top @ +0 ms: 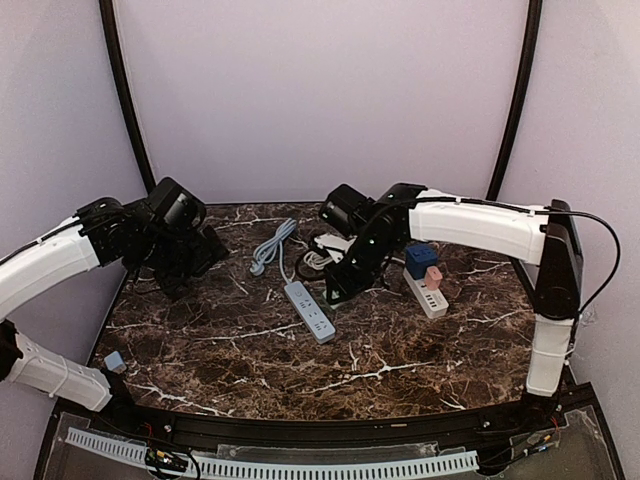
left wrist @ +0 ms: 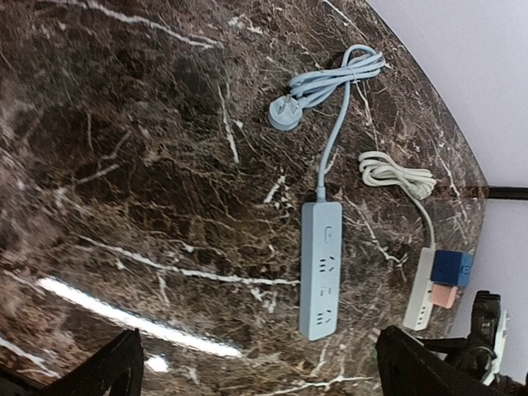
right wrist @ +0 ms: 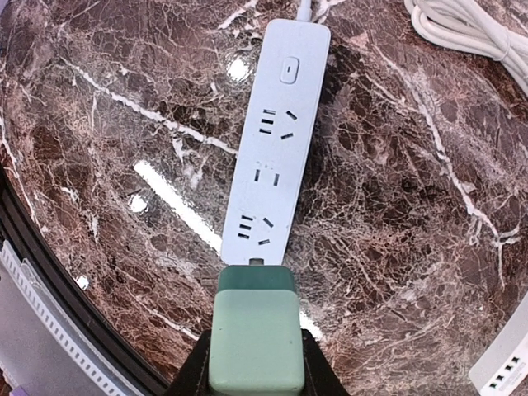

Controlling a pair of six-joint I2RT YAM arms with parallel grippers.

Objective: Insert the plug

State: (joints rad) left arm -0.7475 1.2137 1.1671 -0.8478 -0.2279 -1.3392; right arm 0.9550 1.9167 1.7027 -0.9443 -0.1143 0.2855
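- The plug (right wrist: 254, 334), a pale green block with a darker green front, fills the bottom of the right wrist view. The right fingers (right wrist: 194, 375) pinch it by its two flat sides.
- I judge it light and rigid, with smooth plastic faces. It won't give under the pinch, but it could slip or twist once the prongs meet resistance.
- The flat sides look like the right place to hold it. Keeping well back from the front face leaves the prongs free.
- A prong tip just shows at the plug's front edge, poking out past the fingers toward the strip (right wrist: 274, 140).
- The strip lies flat on the table (right wrist: 99, 148), running lengthwise away from the plug. Its near end is right at the plug's nose and its switch is at the far end.
- The plug hangs over that near end, just short of the nearest socket. I cannot tell whether it touches the strip.
- The strip looks light too, and it sits loose on a glossy table. I expect it to skid or tip if I push off-centre, so the push should go straight down into the socket.
- The left fingers (left wrist: 115, 367) are spread wide with nothing between them. They sit well apart from the strip and out to its side in the top view.
- A white strip (left wrist: 419, 290) lies nearby, away from the plug.
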